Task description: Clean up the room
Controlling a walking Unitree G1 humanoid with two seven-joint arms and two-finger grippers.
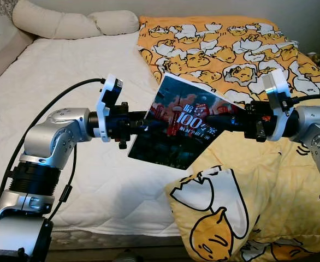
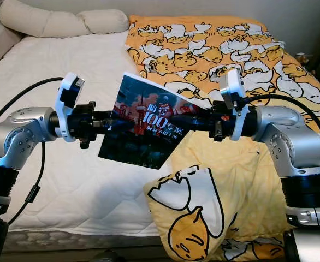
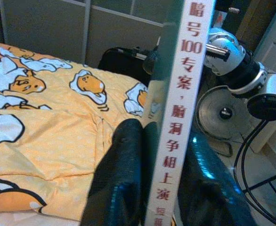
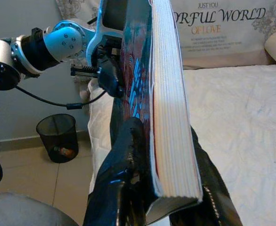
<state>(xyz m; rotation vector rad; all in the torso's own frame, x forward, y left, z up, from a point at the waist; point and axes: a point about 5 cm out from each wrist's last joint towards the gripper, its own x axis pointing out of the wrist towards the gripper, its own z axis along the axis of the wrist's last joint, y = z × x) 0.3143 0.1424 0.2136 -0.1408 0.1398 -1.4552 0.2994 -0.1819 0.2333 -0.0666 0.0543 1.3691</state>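
— Two grippers on one book [image 1: 179,123], is that right?

— Yes. The book, a dark-covered paperback with white lettering and "100" on the front, hangs in the air above the bed [image 1: 67,82], tilted, cover toward the head camera. The left gripper [image 1: 143,126] has its fingers [image 3: 121,174] closed on the spine edge; the left wrist view looks straight up the white spine with a black finger on each side. The right gripper [image 1: 228,117] has its fingers [image 4: 124,155] clamped on the opposite edge, where the right wrist view shows the page block pinched between them.

— What's underneath?

— A white quilted mattress on the robot's left, and a yellow blanket [image 1: 231,49] printed with cartoon eggs, rumpled across the right half and spilling over the foot of the bed. Two pillows [image 1: 72,23] lie at the head. The right wrist view also shows a printed cushion [image 4: 223,28] against the wall and a black mesh wastebasket [image 4: 58,136] on the floor beside the bed.

— How far along is the tidying?

— I'd judge early to middling. The book is lifted off the bed but not put anywhere; it looks like a handover between arms, or a two-handed carry. Left to do: place the book somewhere proper, and the blanket is unstraightened.
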